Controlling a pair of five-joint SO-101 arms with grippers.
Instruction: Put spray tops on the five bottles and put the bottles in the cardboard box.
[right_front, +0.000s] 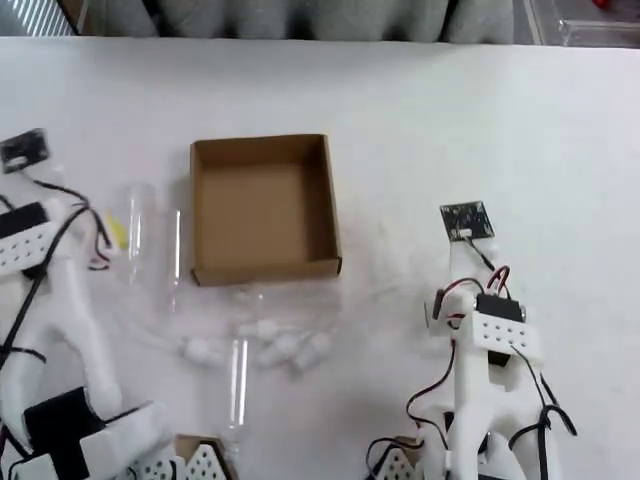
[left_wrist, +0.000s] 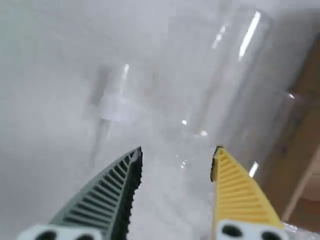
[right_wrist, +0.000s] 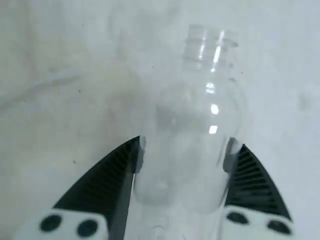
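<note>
Right gripper (right_wrist: 186, 145) clasping a clear bottle (right_wrist: 200, 100) — left gripper (left_wrist: 177, 150) hanging open.
It is sitting between the black fingers (right_wrist: 110, 185), both pressing its body — right of the cardboard box (right_front: 265, 268), toward the table's (right_front: 560, 120) near edge.

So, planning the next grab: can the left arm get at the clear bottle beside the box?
Probably yes: the left claw is open just short of the clear bottle by the cardboard box, nothing between them.
</note>
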